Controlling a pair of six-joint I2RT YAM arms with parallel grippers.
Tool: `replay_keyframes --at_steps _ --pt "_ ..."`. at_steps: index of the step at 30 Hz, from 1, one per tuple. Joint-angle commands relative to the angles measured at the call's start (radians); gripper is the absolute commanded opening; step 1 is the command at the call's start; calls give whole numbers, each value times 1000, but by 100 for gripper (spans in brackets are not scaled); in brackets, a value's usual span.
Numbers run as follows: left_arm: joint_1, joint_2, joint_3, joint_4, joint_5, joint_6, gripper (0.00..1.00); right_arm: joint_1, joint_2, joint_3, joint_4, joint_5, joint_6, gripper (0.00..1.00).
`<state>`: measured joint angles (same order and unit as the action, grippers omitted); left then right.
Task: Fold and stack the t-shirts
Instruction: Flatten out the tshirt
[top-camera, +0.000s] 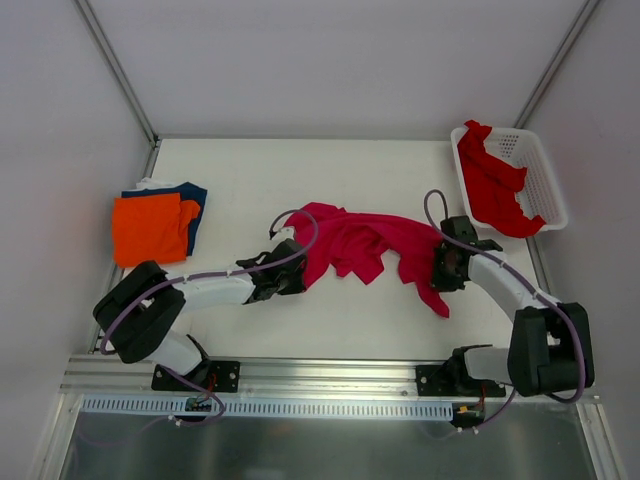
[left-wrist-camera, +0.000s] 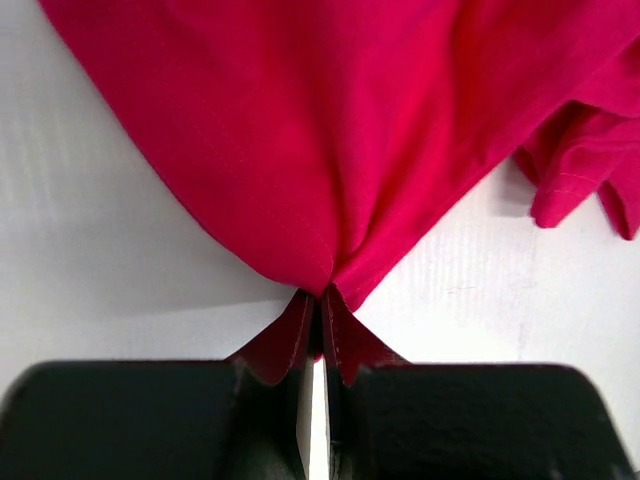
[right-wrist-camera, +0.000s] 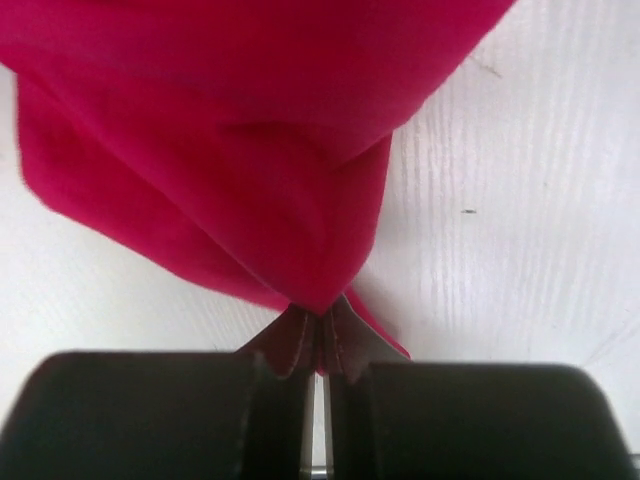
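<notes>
Four shirts: magenta shirt (top-camera: 355, 240), red shirt (top-camera: 492, 185), orange shirt (top-camera: 148, 228), navy shirt (top-camera: 195, 195).
Magenta shirt: lies rumpled across the middle of the table (top-camera: 260, 180), strung between the two arms. One tail of cloth trails toward the near edge beside the right arm.
Left gripper (top-camera: 285, 275): clamped on the magenta shirt's left end. In its wrist view the jaws are pinched together with a small peak of cloth squeezed between them, and the fabric fans out from that point over the white tabletop.
Right gripper (top-camera: 440, 265): clamped on the magenta shirt's right end. Its wrist view shows the same thing, jaws tight together on a gathered fold.
Lift: I cannot tell whether the pinched ends are raised off the table.
Red shirt: heaped unfolded in the basket (top-camera: 545, 180), spilling over the rim at both ends.
Orange shirt: folded into a rectangle at the table's left side, lying on top of the navy one.
Navy shirt: folded under the orange, showing along the far and right sides, with a sliver of white cloth at the far edge.
Basket: white lattice, at the far right of the table, right beside the right gripper.
</notes>
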<state>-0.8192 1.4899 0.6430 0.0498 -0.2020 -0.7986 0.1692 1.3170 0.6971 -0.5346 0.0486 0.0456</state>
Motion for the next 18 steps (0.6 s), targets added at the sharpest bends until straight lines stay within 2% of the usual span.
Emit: replay_keyframes --at_steps 1,5,6,12,18 --pt "-12 -23 18 -171 -66 27 0 7 -96 76 -85 46 -21 1" --pt "-12 -147 113 -345 -184 82 0 7 -170 232 -203 86 -36 0" --pt "-12 -170 141 -379 -238 94 0 7 -189 319 -253 102 -65 1" --pt "-11 -370 415 -616 -411 185 0 7 -234 663 -421 157 -121 0" --pt "-11 -537 679 -732 -450 297 0 9 -268 855 -496 157 -176 1"
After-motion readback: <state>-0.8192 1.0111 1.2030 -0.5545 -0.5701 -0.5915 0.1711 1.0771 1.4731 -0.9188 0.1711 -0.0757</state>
